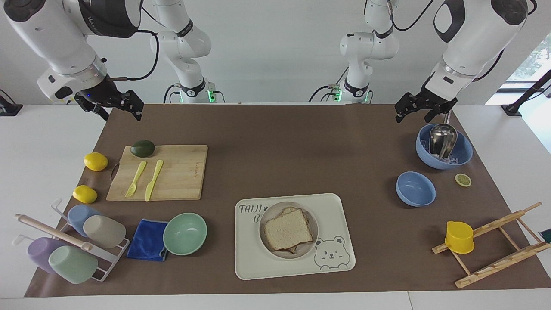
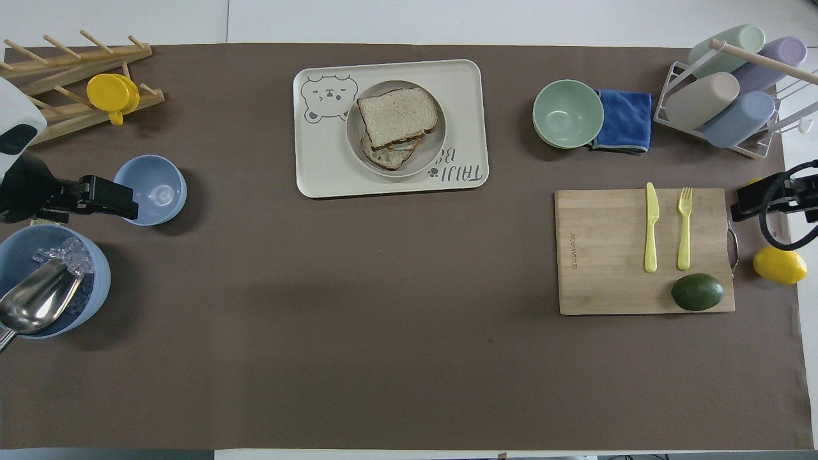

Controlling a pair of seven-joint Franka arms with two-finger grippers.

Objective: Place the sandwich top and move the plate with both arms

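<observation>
Sandwich top [image 1: 288, 230] rests on plate [image 1: 267, 247]; both arms seemingly raised, empty.

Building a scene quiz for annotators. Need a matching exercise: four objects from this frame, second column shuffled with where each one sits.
Things:
1. sandwich top
2. metal scoop
3. avocado
4. yellow cup

Places:
A. on the wooden rack
B. on the bread stack on the plate
C. on the cutting board, at the corner nearest the robots
D. in the blue bowl of ice

Pairs: 1-B, 2-D, 3-C, 4-A
</observation>
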